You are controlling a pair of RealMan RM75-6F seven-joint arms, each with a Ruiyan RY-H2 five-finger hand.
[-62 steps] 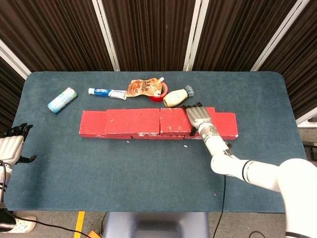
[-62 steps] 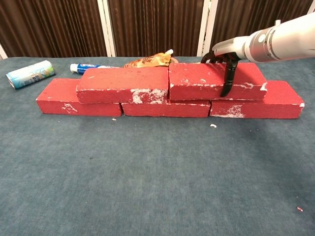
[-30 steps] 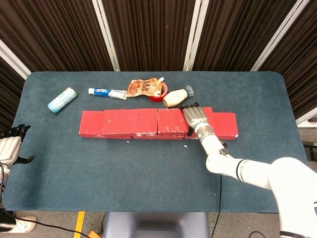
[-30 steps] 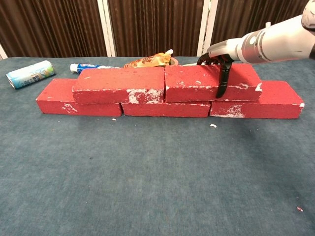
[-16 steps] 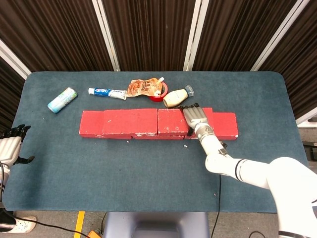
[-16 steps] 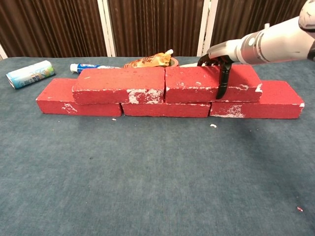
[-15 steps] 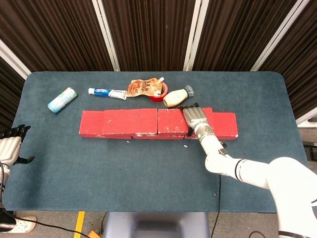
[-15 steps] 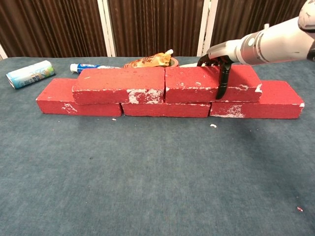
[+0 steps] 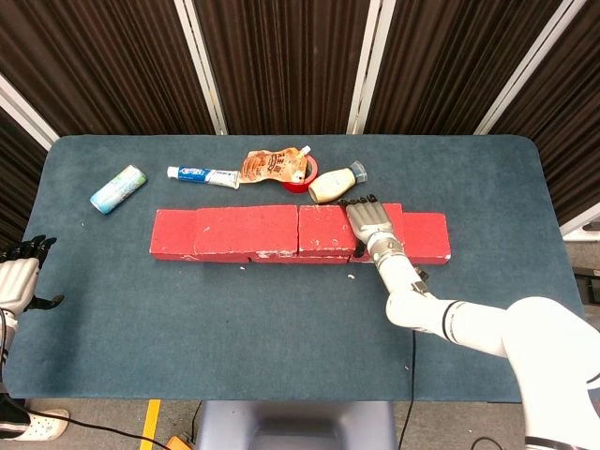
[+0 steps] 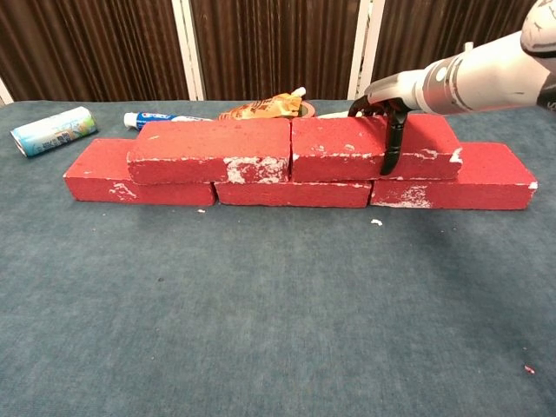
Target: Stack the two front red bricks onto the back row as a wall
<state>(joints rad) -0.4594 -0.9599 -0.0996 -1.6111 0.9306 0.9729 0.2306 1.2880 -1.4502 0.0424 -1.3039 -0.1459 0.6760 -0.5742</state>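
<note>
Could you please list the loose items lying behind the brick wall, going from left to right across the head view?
Blue-and-white tube → toothpaste tube → orange pouch → cream bottle.

Blue-carpeted desk [image 9: 281,319], dark pleated curtain [image 9: 281,56] behind. Along the far side, left to right: light blue-green cylindrical can [image 9: 118,188] lying flat; white-and-blue toothpaste tube [image 9: 202,175]; orange spouted pouch [image 9: 274,165]; red tape roll [image 9: 302,178], partly hidden; cream squeeze bottle [image 9: 336,183] on its side.
</note>
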